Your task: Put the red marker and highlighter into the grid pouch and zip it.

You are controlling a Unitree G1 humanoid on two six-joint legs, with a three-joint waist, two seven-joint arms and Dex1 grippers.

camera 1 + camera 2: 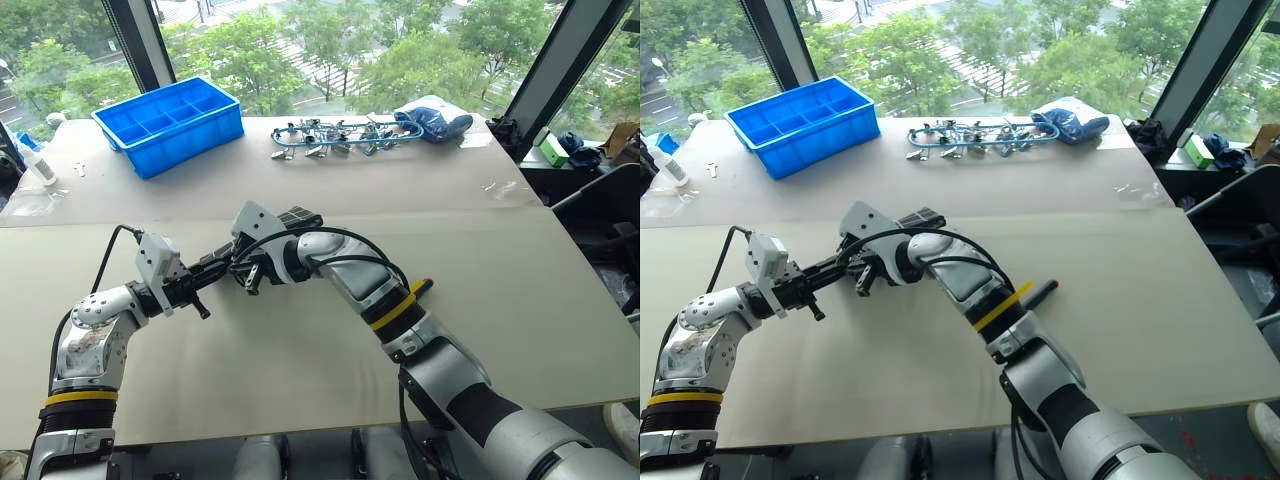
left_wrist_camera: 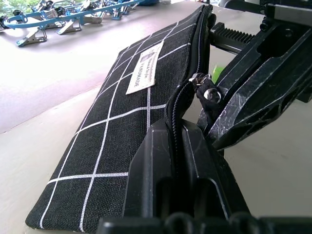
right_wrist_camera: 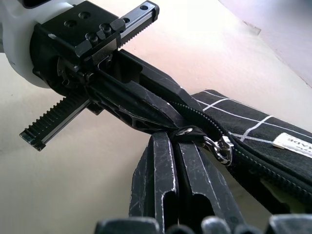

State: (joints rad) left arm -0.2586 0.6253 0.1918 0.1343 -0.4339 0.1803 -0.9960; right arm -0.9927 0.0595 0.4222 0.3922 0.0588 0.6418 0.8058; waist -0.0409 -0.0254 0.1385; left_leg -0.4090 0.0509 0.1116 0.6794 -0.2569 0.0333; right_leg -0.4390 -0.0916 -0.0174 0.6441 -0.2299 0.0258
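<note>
The left gripper (image 2: 180, 161) has its two black fingers pressed together on the zip-edge corner of the flat black fabric grid pouch (image 2: 117, 141) with white lines and a small white label (image 2: 145, 67), holding it raised just above the pale tabletop (image 1: 300, 370) in front of the robot, between the two grippers. The zipper (image 2: 181, 95) appears drawn most of the way along; a trace of bright green shows beyond the pouch edge, and the red marker cannot be made out. Immediately to the right, the right gripper (image 3: 176, 146) has its fingers nearly closed on the black pull strap (image 3: 192, 132), beside the metal ring (image 3: 222, 148). Judged soft, light and floppy, the pouch would buckle if pushed, so the corner should be held firm and the strap pulled in line with the teeth. Slippage of the thin strap is the likely fault
</note>
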